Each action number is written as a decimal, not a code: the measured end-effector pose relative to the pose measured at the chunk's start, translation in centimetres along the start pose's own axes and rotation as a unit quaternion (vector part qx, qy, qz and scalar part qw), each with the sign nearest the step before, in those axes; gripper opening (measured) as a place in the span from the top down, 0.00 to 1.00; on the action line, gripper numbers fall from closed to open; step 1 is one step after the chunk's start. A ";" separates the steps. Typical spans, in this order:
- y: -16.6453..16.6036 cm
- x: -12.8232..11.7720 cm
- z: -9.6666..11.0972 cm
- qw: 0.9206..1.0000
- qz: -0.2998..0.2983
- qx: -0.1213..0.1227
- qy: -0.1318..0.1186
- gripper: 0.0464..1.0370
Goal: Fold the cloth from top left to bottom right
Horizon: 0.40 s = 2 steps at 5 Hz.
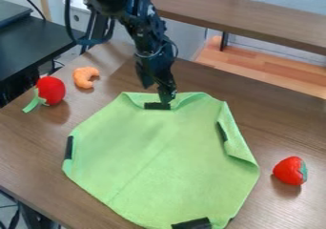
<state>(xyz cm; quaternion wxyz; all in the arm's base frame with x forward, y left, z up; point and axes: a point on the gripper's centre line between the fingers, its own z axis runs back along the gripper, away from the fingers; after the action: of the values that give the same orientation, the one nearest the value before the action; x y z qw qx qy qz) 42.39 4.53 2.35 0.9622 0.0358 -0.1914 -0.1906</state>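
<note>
Claw at the top edge of the cloth; opening and grip cannot be told. Cloth: green, matte, many-sided, right edge folded inward, flat on wood-grain surface. Rounded red strawberry right of cloth.

The cloth lies on the bench; the toy shrimp and, before it, the toy vegetable lie left; the toy strawberry, right.

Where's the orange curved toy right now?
In the camera view, the orange curved toy lies on the table at upper left, just above and right of the red toy with the green tail, off the green cloth.
</note>
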 end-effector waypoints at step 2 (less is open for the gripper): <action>0.0 -1.3 -1.6 1.000 -0.007 0.011 0.028 0.04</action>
<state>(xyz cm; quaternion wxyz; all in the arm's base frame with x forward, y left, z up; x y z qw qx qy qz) 41.91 5.04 0.38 0.9655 0.0526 -0.1659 -0.1938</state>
